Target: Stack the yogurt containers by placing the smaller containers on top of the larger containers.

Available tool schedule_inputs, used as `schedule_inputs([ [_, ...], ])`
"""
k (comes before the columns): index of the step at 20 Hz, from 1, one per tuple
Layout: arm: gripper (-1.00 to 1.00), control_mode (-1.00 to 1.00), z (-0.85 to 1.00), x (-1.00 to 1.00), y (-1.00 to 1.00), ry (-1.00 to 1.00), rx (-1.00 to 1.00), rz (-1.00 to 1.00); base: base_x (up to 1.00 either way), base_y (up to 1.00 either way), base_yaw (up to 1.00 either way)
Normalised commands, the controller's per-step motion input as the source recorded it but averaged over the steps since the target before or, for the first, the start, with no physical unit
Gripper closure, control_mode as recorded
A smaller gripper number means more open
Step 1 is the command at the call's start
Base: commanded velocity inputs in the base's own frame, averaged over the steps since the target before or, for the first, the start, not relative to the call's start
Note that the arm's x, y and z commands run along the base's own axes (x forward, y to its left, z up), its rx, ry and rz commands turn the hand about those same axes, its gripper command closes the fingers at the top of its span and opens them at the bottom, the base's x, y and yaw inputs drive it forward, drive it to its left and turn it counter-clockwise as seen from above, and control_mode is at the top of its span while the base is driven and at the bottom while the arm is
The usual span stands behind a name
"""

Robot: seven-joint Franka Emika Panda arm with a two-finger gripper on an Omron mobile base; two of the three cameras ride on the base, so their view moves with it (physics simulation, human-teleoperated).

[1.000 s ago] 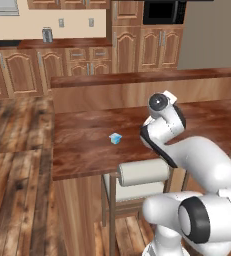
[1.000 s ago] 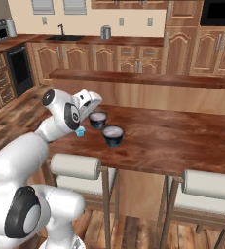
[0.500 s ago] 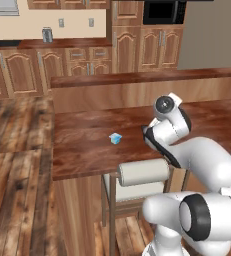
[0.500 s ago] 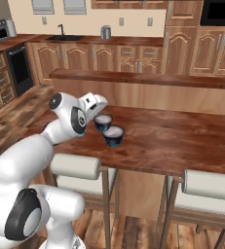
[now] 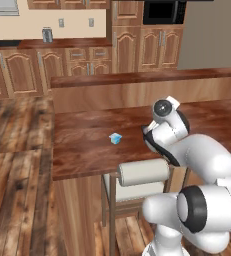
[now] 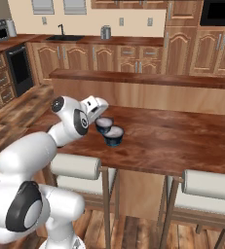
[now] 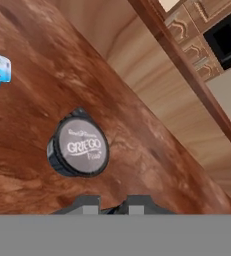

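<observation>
While well inside counter edge (image 5: 82, 172), tiny cup (image 5: 115, 138) amid bare wood.

The desk (image 7: 32, 60) is glossy reddish wood; the dark-blue tub (image 7: 78, 148) looks smooth plastic, its lid matt grey.

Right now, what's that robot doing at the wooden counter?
The white robot arm is reaching over the wooden counter to stack yogurt cups. Its hand is closed up, right by the narrower dark-blue cup, which is next to the wide dark-blue tub. I can't tell if it's gripping that cup. The tiny pale-blue cup stands alone further along. Nothing is stacked yet.
</observation>
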Motion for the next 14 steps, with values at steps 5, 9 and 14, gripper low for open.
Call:
schedule_inputs([
  [5, 1.0, -1.0, -0.1, 0.07, 0.0, 0.0, 0.0, 0.0, 0.0, 0.0, 0.0],
  [9, 1.0, -1.0, -0.11, 0.09, 0.0, 0.0, 0.0, 0.0, 0.0, 0.0, 0.0],
  [14, 1.0, -1.0, -0.16, 0.16, 0.02, 0.0, 0.0, 0.0, 0.0, 0.0, 0.0],
])
